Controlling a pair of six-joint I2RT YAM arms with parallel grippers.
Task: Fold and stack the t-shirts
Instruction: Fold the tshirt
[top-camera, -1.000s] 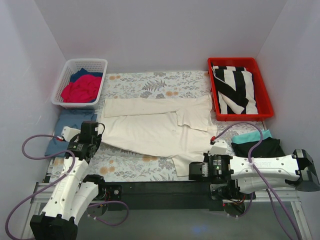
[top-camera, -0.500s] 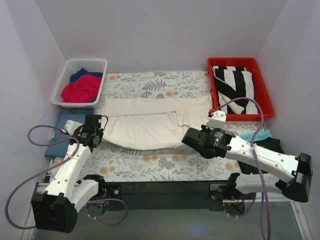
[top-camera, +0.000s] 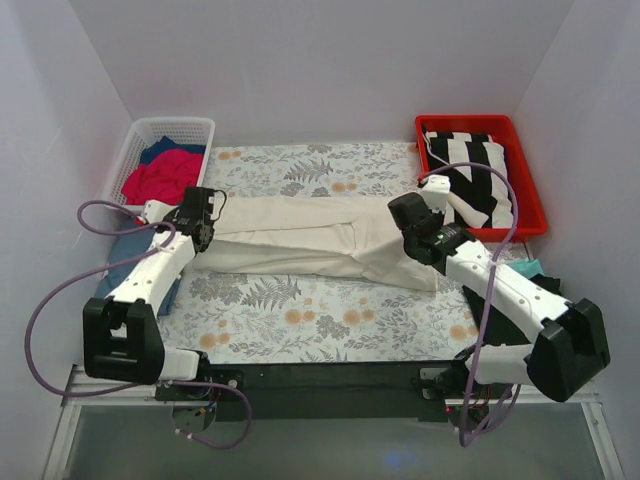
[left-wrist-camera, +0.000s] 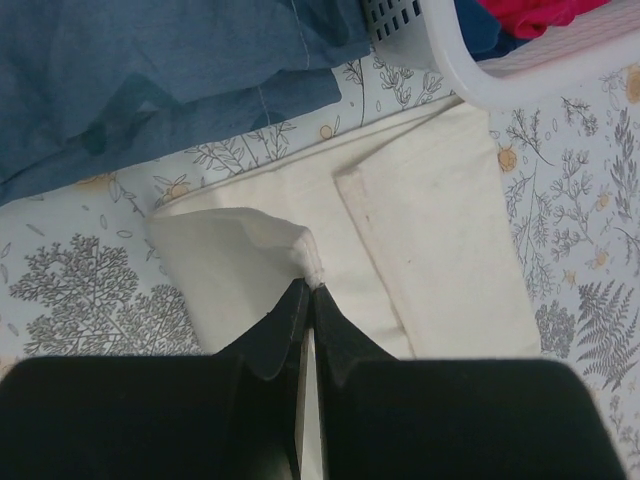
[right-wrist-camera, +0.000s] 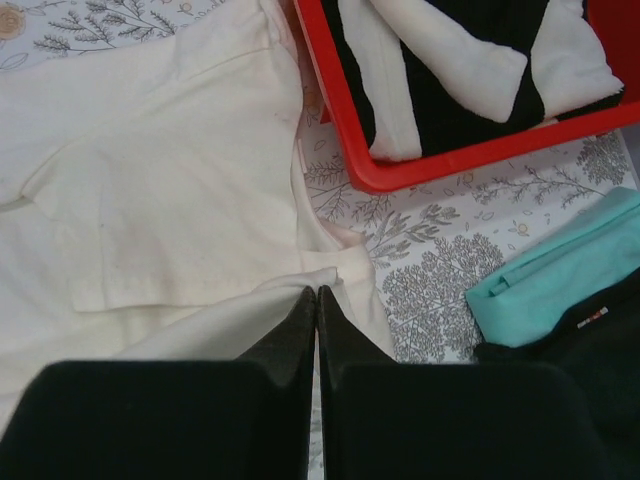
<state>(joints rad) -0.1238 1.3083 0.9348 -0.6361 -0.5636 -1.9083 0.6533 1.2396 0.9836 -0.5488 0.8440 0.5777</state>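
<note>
Cream t-shirt (top-camera: 300, 238) lies across the surface (top-camera: 330, 312) between white basket (top-camera: 125, 165) and red tray (top-camera: 534, 196), left tool (left-wrist-camera: 308, 288) and right tool (right-wrist-camera: 316, 292) each clamped on a lifted edge, seemingly mid-fold; next, lay both edges down evenly, then release.

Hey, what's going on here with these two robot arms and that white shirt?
The two arms are folding the cream t-shirt, which lies across the middle of the table. The left gripper is pinched shut on a turned-over corner at the shirt's left end. The right gripper is pinched shut on a fold at its right end, near the red tray. The shirt looks doubled lengthwise into a long band. More shirts sit in the white basket.
</note>
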